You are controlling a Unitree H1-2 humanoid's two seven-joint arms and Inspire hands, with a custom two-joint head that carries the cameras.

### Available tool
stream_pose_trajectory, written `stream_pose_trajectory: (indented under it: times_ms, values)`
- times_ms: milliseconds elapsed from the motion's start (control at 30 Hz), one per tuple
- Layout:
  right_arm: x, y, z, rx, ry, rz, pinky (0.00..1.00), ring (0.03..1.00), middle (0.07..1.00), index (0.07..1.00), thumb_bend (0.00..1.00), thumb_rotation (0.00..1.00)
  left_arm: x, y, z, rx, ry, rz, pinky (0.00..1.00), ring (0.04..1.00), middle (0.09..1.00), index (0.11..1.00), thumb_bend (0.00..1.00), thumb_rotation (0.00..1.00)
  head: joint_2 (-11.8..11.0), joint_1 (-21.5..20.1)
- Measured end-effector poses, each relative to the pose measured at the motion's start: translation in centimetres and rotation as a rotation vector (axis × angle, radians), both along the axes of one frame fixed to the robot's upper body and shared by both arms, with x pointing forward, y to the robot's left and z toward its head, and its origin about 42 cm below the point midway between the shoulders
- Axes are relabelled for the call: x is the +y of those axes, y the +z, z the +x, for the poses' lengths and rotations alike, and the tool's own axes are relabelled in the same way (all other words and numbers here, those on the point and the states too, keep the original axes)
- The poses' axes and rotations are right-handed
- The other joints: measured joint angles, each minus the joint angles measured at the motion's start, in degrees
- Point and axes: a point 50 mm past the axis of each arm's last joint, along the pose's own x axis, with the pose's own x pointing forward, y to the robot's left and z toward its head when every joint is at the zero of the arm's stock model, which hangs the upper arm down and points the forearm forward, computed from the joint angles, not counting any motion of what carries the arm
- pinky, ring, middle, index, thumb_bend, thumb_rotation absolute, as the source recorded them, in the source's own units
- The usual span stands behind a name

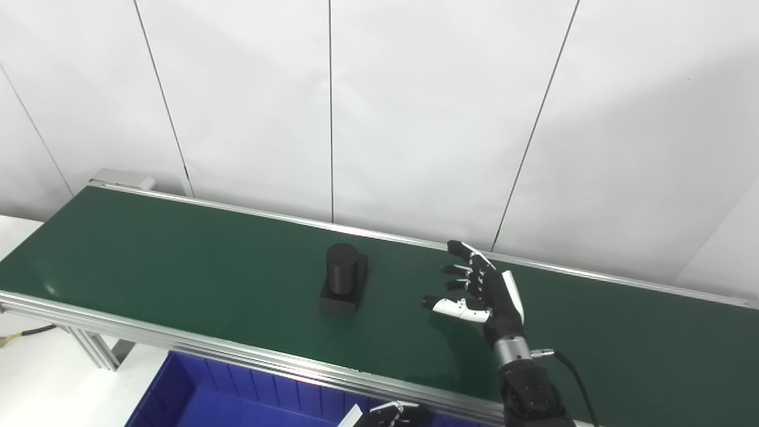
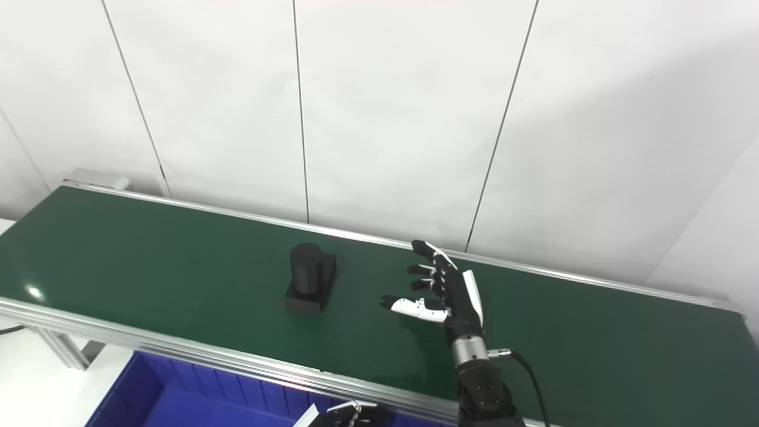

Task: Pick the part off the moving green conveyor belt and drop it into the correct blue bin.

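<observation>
A black part (image 1: pixel 343 277), a cylinder standing on a rectangular base, sits upright on the green conveyor belt (image 1: pixel 178 261) near its middle. My right hand (image 1: pixel 480 286) is open and empty above the belt, to the right of the part and apart from it, with its fingers spread toward the part. It also shows in the right eye view (image 2: pixel 442 287). Only the fingertips of my left hand (image 1: pixel 391 413) show at the bottom edge, below the belt's near rail, and its state cannot be read. A blue bin (image 1: pixel 225 394) stands below the belt's near edge.
The belt runs from upper left to lower right between aluminium rails (image 1: pixel 178 341). A white panelled wall (image 1: pixel 379 107) stands behind it. A metal frame leg (image 1: pixel 95 350) and a cable (image 1: pixel 24 335) are at the lower left.
</observation>
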Motion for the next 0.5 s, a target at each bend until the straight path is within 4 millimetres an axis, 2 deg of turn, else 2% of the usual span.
stream_pose_trajectory:
  times_ms: [267, 500]
  values:
    - [0.8, 0.1, 0.8, 0.021, 0.015, -0.012, 0.59, 0.715, 0.847, 0.803, 1.00, 0.22, -0.1, 0.1, -0.1, -0.005, -0.005, 0.000, 0.64, 0.712, 0.758, 0.743, 1.00, 0.00, 0.2, -0.4]
    - [1.6, -0.5, 0.8, 0.051, 0.020, -0.021, 0.60, 0.710, 0.850, 0.809, 1.00, 0.18, -0.3, 0.1, -0.2, -0.011, -0.018, 0.009, 0.62, 0.707, 0.752, 0.732, 1.00, 0.00, 0.3, -0.4]
